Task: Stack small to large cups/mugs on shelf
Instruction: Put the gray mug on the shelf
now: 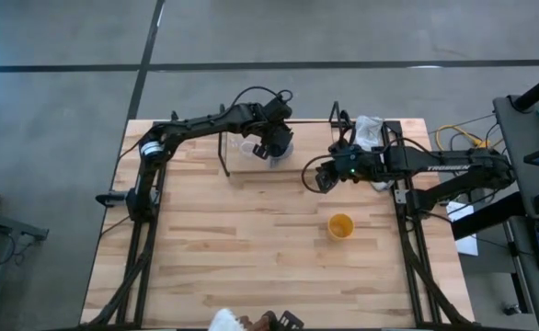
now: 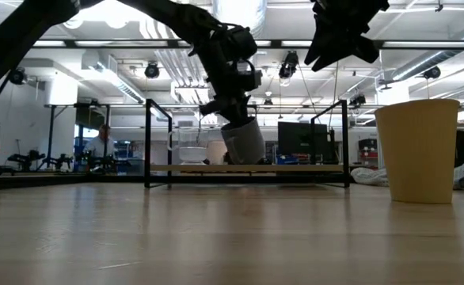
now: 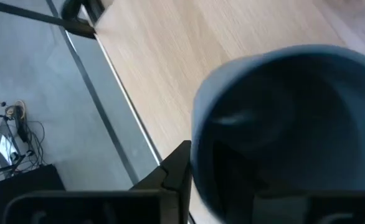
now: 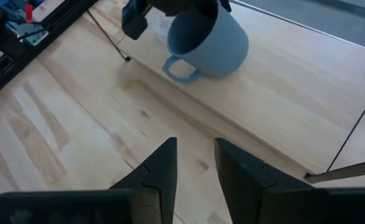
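Observation:
My left gripper [image 1: 274, 140] reaches over the shelf [image 1: 308, 140] at the table's far side and is shut on the grey-blue mug [image 2: 244, 141], which tilts just above the light-wood board [image 2: 295, 168]. The mug's handle [image 4: 181, 68] points toward the near side. The clear glass cup [image 1: 248, 147] stands on the board left of the mug. The yellow cup [image 1: 340, 226] stands upright on the tabletop, right of centre. My right gripper [image 1: 320, 176] hovers raised off the shelf's near right corner, fingers a little apart and empty. My left gripper holds the mug by its rim wall [image 3: 201, 149], with one finger [image 3: 176, 177] outside and the other apparently inside the hollow. It comes from above, slanting. The mug hangs tilted below the fingers, base low over the board; whether the base touches the board I cannot tell.
Black wire uprights [image 2: 147, 142] stand at the shelf's ends. A white cloth [image 1: 369, 129] lies by the right arm at the far right. Small objects [image 1: 251, 322] sit at the near edge. Bare tabletop [image 1: 233, 239] spreads across the middle and left.

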Action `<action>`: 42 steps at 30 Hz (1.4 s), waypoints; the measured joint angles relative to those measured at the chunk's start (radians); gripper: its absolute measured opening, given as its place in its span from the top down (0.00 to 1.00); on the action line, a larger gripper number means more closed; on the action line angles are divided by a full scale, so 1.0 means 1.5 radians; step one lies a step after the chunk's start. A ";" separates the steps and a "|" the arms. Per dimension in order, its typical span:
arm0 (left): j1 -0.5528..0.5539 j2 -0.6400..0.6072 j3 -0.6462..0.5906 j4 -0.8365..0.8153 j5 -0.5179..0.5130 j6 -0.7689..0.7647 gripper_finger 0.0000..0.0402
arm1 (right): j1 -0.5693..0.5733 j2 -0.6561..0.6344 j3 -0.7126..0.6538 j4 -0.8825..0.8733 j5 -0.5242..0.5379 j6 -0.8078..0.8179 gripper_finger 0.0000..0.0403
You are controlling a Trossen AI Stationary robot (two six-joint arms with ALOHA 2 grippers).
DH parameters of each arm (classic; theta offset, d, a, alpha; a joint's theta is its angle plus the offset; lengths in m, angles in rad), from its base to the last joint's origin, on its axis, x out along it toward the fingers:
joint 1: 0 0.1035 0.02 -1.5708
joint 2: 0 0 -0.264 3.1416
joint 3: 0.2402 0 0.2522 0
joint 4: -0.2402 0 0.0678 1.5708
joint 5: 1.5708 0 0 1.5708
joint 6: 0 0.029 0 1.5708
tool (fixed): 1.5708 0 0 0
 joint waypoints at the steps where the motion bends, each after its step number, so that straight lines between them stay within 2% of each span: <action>1: 0.000 0.000 -0.005 0.001 -0.004 0.000 0.88 | 0.000 0.000 0.000 0.000 0.000 -0.001 0.75; 6: 0.000 0.001 -0.020 0.039 -0.047 0.003 0.88 | 0.000 0.000 0.000 0.000 0.000 -0.016 0.75; 31: 0.001 0.001 -0.015 0.065 -0.050 0.025 0.88 | 0.000 0.000 0.000 -0.001 0.000 -0.024 0.75; 42: 0.001 0.000 -0.014 0.111 -0.050 0.035 0.88 | 0.000 0.000 0.000 -0.001 0.000 -0.024 0.75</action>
